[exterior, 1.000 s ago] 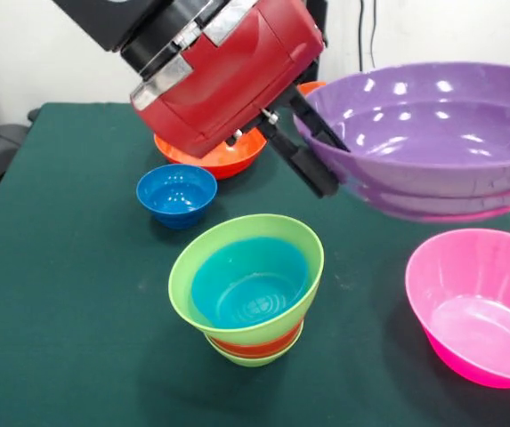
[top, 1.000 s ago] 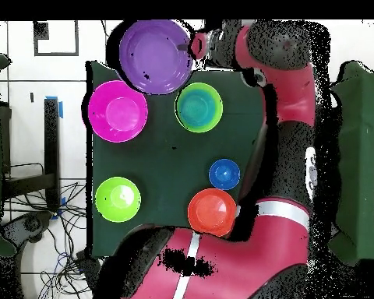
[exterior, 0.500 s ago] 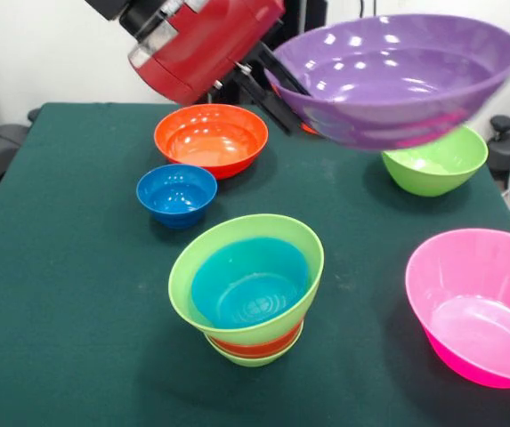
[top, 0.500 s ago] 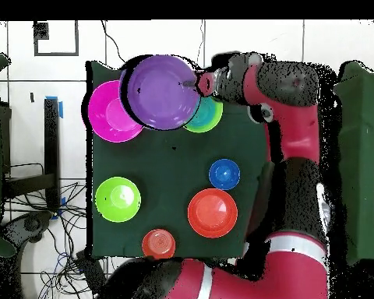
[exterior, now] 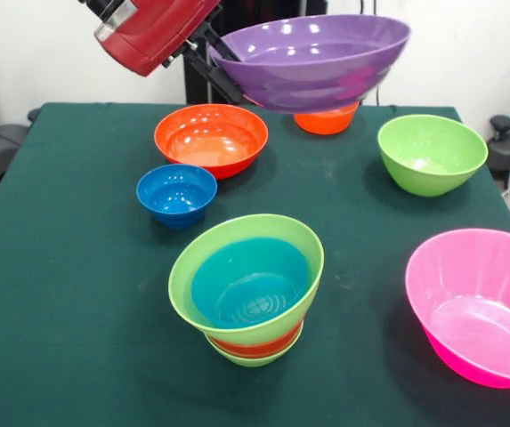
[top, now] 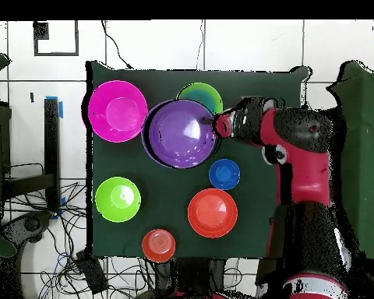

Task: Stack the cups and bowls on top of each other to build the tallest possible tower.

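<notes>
Jaws (exterior: 222,71) clamped on the rim of the purple bowl (exterior: 312,60), one black finger inside the wall, one outside; bowl held up off the table (exterior: 59,267), mouth up, slightly tilted. The front view shows the grip and the height. The overhead view doesn't show height, but shows what sits under the bowl: purple bowl (top: 182,133) hangs just off the jaws (top: 218,126) and covers part of the tower (top: 202,92), its green rim and much of its teal inside showing past the far rim.

Tower (exterior: 247,289) in the front view: wide lime green bowl with a teal-looking inside, orange band below, small green base. It stands on the table well below the jaws and nearer the camera.

Blue bowl (exterior: 177,194) & large orange bowl (exterior: 211,138) sit below the jaws, close together, not touching. Small orange bowl (exterior: 326,119) is half hidden behind the held bowl in front view; overhead shows it whole (top: 158,244), near the table edge. Lime green bowl (exterior: 432,153) and pink bowl (exterior: 477,302) are on the side beyond the purple bowl, well apart from the jaws.
</notes>
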`<state>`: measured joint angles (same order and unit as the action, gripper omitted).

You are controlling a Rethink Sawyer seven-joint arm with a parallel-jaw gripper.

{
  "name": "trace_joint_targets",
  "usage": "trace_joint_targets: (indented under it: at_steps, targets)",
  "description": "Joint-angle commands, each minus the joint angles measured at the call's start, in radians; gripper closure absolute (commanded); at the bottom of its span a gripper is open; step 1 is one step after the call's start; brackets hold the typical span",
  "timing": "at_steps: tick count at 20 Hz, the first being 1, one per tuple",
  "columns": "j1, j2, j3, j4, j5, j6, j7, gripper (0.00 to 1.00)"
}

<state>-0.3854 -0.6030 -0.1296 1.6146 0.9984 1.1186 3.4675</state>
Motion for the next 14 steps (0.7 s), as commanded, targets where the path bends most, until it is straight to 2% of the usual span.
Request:
trace_joint_targets:
  at_steps: [1,8,11,14]
  targets:
    - [0.005,-0.015,0.068,0.11,-0.055,-0.083,-0.172,1.0]
    - [0.0,0.029,0.086,0.067,-0.067,-0.118,-0.148,1.0]
    - [-0.011,0.052,0.112,0.032,-0.022,-0.17,-0.145,1.0]
    - [-0.019,0.064,0.123,-0.001,-0.022,-0.182,-0.133,1.0]
